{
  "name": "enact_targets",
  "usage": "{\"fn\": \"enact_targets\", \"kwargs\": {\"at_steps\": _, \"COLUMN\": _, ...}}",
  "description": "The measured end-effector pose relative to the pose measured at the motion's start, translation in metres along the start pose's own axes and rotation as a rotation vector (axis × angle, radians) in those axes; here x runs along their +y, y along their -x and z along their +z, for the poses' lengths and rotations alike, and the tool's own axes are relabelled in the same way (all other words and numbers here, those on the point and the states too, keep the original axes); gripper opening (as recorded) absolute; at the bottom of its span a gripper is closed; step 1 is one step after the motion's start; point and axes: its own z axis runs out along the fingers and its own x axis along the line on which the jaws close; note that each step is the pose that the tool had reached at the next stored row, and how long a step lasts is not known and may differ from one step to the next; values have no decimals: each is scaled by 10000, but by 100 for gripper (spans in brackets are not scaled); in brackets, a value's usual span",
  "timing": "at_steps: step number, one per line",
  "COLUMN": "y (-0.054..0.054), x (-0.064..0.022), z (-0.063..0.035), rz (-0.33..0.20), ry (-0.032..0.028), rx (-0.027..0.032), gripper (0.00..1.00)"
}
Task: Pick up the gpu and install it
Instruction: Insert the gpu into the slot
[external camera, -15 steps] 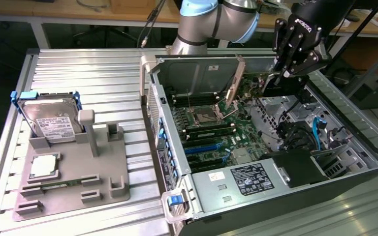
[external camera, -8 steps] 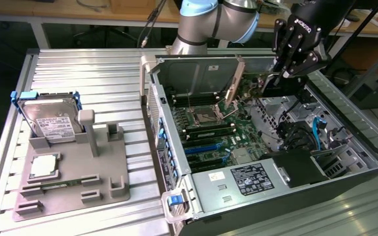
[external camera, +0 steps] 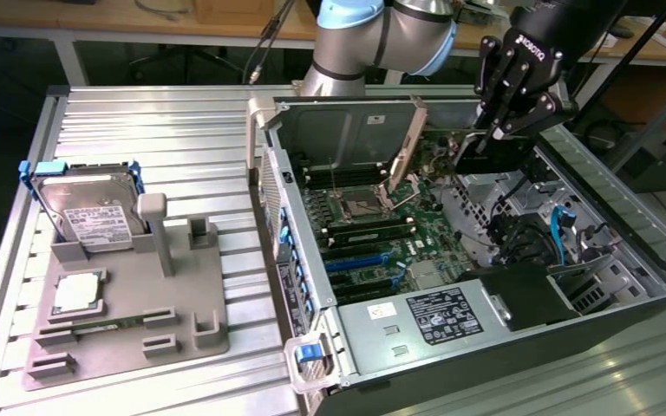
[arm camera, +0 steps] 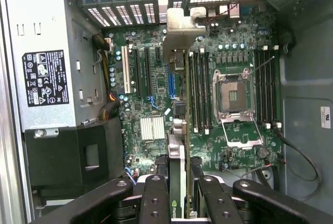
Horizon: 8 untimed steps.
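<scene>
My gripper (external camera: 502, 130) hangs over the open computer case (external camera: 645, 251), shut on the gpu (external camera: 492, 154), a thin black card held on edge. In the wrist view the gpu (arm camera: 177, 154) runs edge-on away from my gripper (arm camera: 179, 200), ending in its silver bracket (arm camera: 181, 24). The black fingers (arm camera: 155, 198) clamp it from both sides. The card floats above the motherboard (arm camera: 156, 104), roughly over the blue slot (arm camera: 170, 83) beside the memory slots. It is apart from the board.
Inside the case are the power supply (external camera: 443, 316), an open CPU socket (arm camera: 232, 96) and blue cables (external camera: 558, 230). On the exterior view's left, a grey fixture (external camera: 136, 321) holds a silver hard drive with blue handles (external camera: 88, 208) and a small chip (external camera: 79, 293).
</scene>
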Motion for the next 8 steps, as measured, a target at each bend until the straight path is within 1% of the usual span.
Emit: {"fn": "enact_targets", "kwargs": {"at_steps": 8, "y": 1, "x": -1, "z": 2, "rz": 16, "ry": 1, "rx": -1, "gripper": 27}}
